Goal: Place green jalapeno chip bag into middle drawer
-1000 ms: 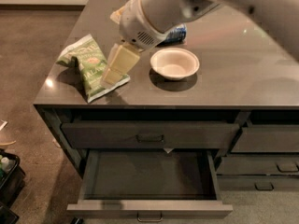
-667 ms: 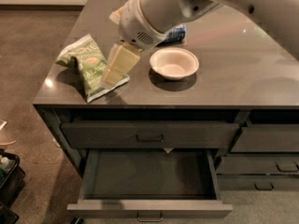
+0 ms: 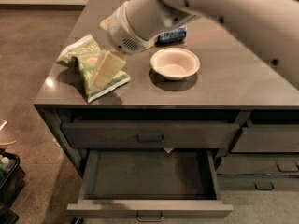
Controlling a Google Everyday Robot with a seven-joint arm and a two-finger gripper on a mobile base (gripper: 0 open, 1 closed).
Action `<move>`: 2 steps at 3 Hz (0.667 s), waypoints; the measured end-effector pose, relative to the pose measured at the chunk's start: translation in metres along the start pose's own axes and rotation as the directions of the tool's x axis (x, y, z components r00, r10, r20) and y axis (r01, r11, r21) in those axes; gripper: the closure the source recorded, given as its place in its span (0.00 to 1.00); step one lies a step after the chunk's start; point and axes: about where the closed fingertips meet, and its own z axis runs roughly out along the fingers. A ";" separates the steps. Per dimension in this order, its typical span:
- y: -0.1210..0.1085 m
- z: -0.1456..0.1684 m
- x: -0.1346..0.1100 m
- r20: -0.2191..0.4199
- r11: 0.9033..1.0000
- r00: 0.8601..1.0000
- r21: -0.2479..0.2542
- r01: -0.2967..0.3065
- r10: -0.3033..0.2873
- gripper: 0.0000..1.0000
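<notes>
The green jalapeno chip bag [image 3: 83,62] lies crinkled on the countertop's left front corner, light green and white with a small red-orange logo. My gripper [image 3: 105,70] reaches down from the upper right, its cream-coloured fingers over the bag's right half and well above it. The middle drawer [image 3: 149,181] is pulled open below the counter front, and its long shallow interior holds nothing.
A white bowl [image 3: 174,63] sits on the grey countertop [image 3: 224,85] right of the bag. A blue packet [image 3: 170,34] lies behind it, partly hidden by my arm. A closed top drawer [image 3: 149,134] is above the open one. Narrower drawers [image 3: 266,164] are at right. Dark bins [image 3: 7,178] stand on the floor at left.
</notes>
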 end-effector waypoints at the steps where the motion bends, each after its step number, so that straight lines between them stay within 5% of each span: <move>1: -0.003 0.043 -0.010 0.039 0.998 0.999 -0.059 0.015 -0.012 0.00; 2: 0.003 0.076 -0.013 0.056 0.992 0.998 -0.124 0.019 -0.012 0.00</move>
